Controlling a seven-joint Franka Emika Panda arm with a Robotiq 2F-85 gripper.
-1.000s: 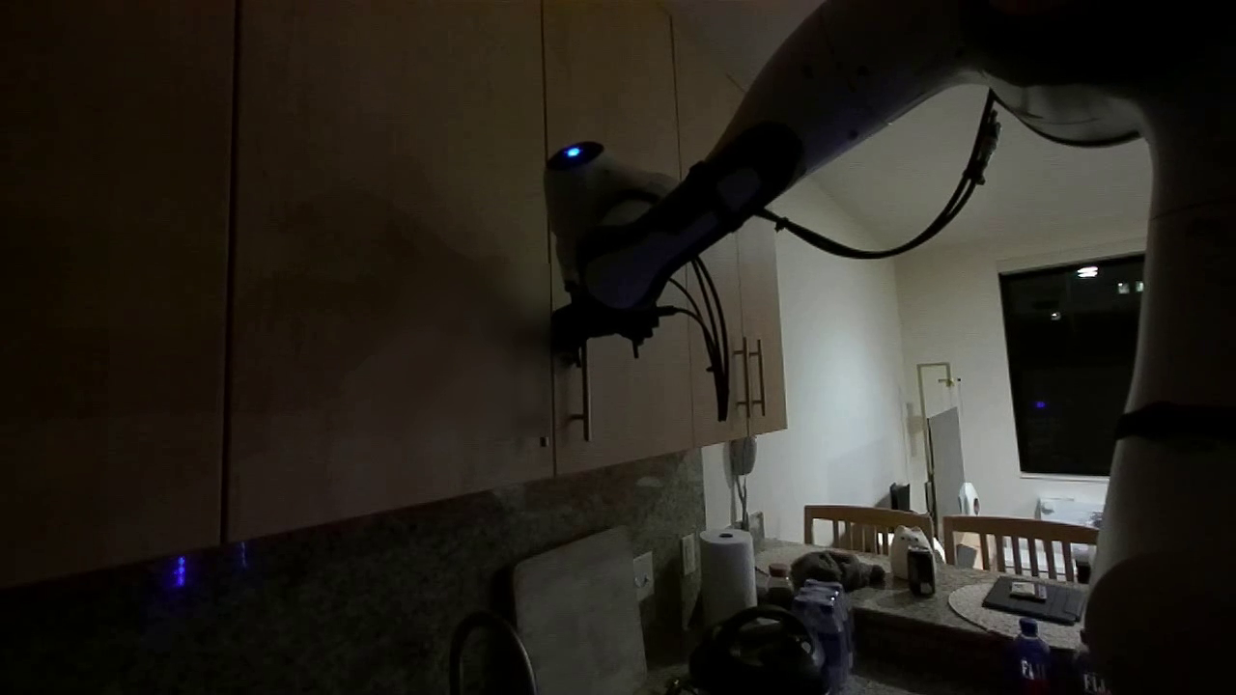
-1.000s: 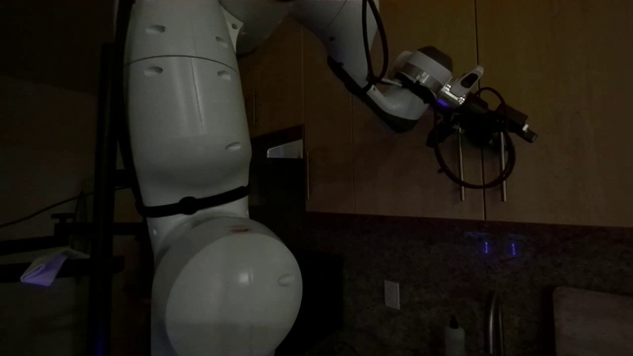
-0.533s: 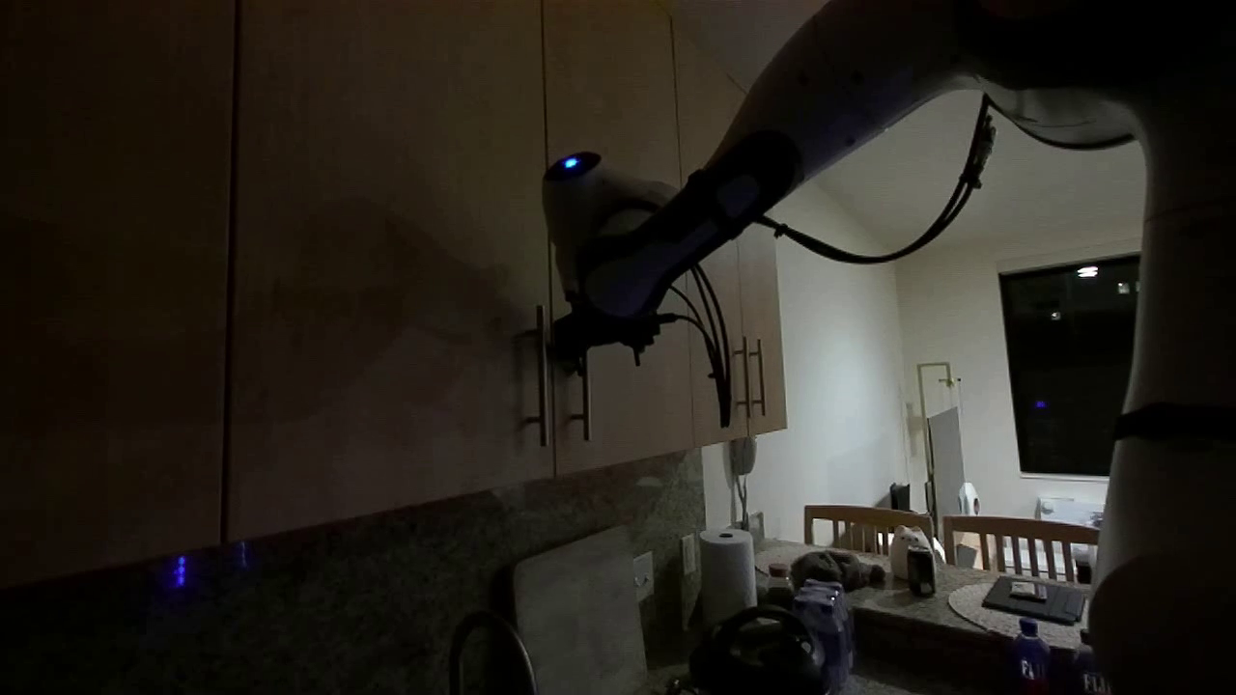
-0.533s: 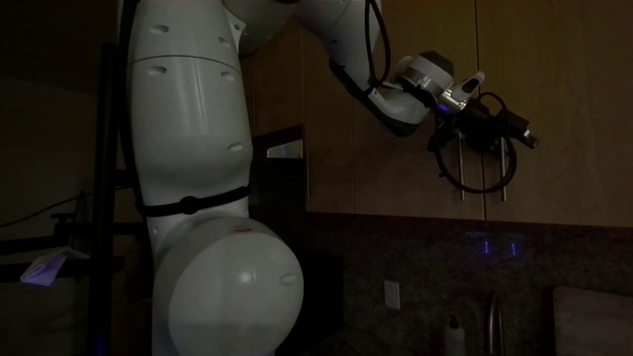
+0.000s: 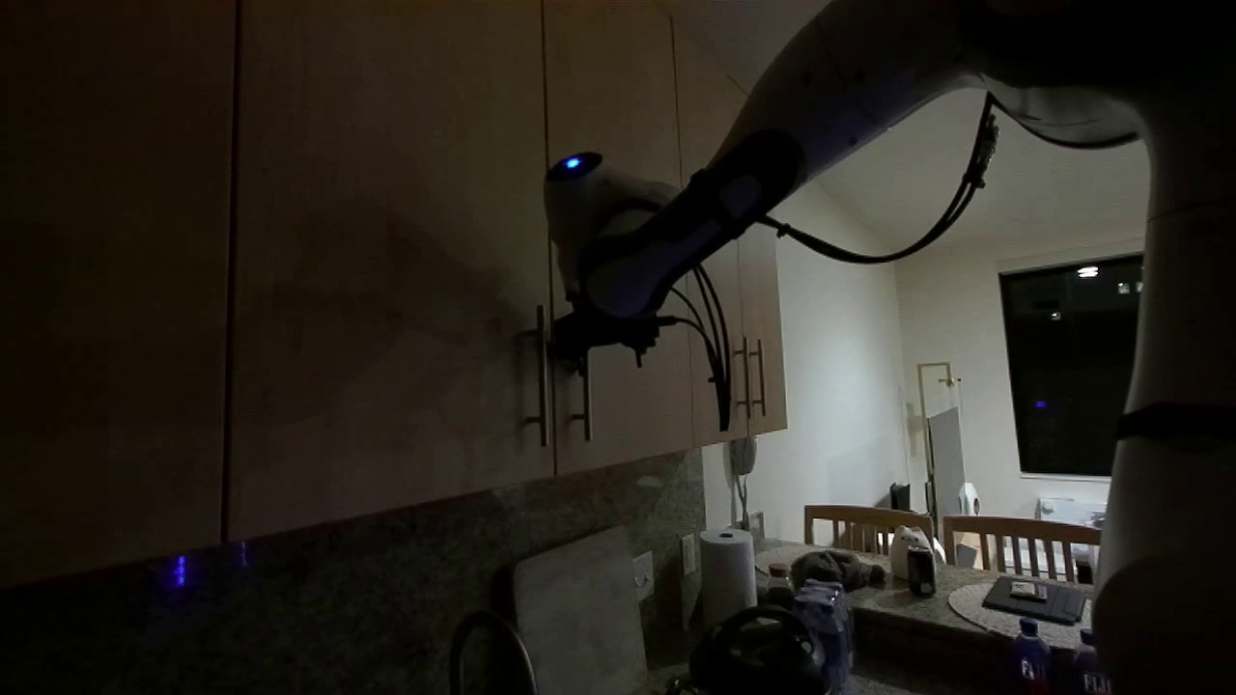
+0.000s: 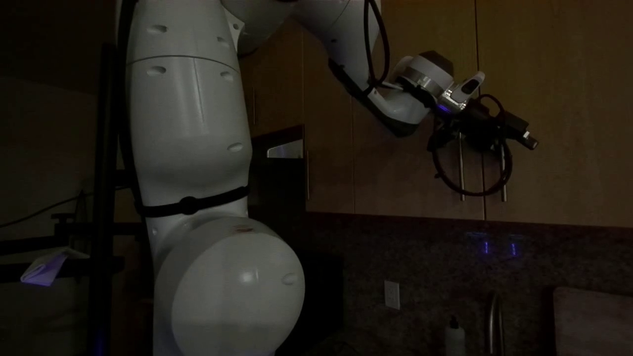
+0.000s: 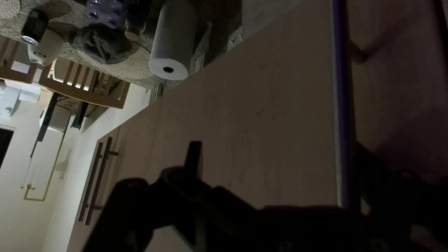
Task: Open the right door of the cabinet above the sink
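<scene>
The cabinet (image 5: pixel 386 386) is pale beige with two doors, shut in both exterior views. Its right door (image 5: pixel 632 415) is flat and narrow, and also shows in an exterior view (image 6: pixel 568 163) and in the wrist view (image 7: pixel 252 98). Its slim metal handle (image 5: pixel 586 401) is partly hidden behind my gripper (image 5: pixel 577 343). In the wrist view my gripper (image 7: pixel 278 154) is open, its dark fingers wide apart. The handle bar (image 7: pixel 341 105) runs between the fingers, close to the right-hand finger, with a wide gap to the left-hand one. The handle's upper part is hidden by the gripper.
The left door's handle (image 5: pixel 543 376) stands just beside the gripper. A farther cabinet has paired handles (image 5: pixel 749 376). Below are a faucet (image 5: pixel 492 642), a cutting board (image 5: pixel 579 608), a paper towel roll (image 5: pixel 727 574) and bottles (image 5: pixel 826 623). A cable loop (image 6: pixel 474 190) hangs under the wrist.
Over the last second my wrist and gripper have moved slightly down along the handles. In the last half second almost nothing has moved. The doors stay shut.
</scene>
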